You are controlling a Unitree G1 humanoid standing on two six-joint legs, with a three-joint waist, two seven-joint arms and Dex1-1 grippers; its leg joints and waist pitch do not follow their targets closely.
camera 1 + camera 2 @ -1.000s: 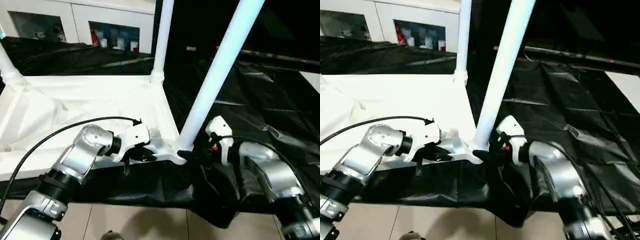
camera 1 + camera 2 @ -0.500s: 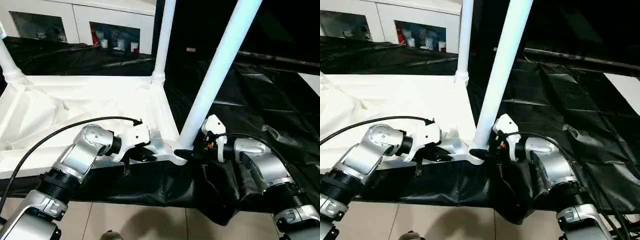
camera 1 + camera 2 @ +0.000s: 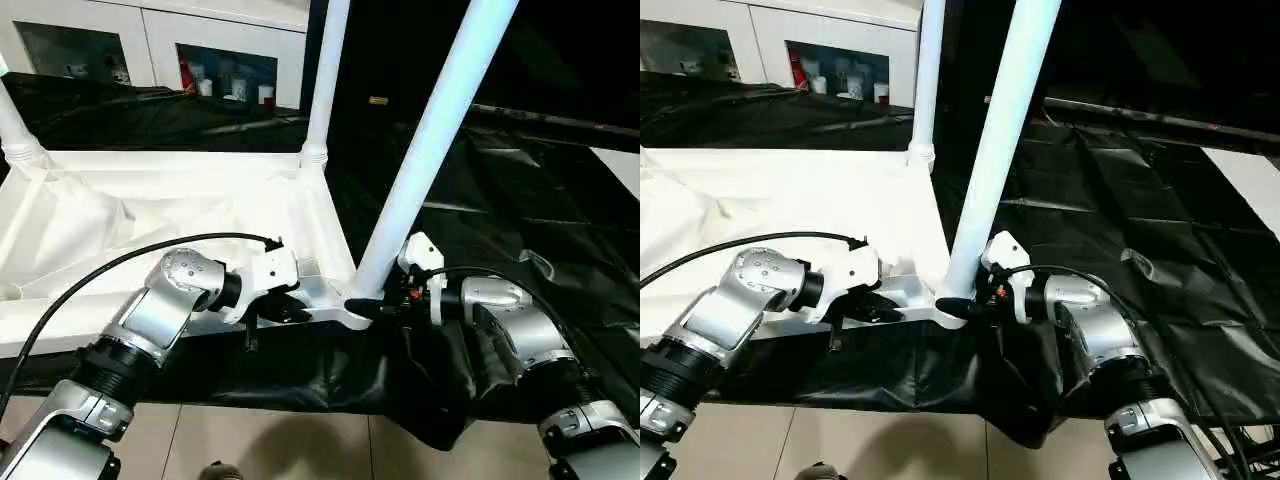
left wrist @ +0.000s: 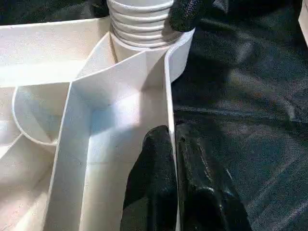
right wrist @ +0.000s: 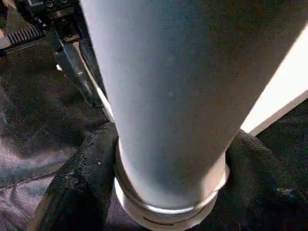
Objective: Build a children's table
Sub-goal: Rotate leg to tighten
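The children's table lies upside down: its white tabletop (image 3: 150,215) rests on the black drape. Three white tube legs stand in corner sockets: a near right leg (image 3: 430,150), a far right leg (image 3: 325,80) and a far left leg (image 3: 15,130). My left gripper (image 3: 275,310) is shut on the tabletop's thin front rim (image 4: 169,96), just left of the near right socket. My right gripper (image 3: 368,305) sits at the foot of the near right leg (image 5: 163,96), with black fingers (image 5: 82,183) pressed against both sides of its ribbed collar.
The black drape (image 3: 520,200) covers the work table and hangs over its front edge. Tiled floor (image 3: 280,440) lies below that edge. White cabinets with glass doors (image 3: 220,70) stand behind. A black cable (image 3: 100,270) loops over my left forearm.
My right gripper has slid left to the foot of the near right leg and its fingers have closed in around it. The left gripper has held still on the rim.
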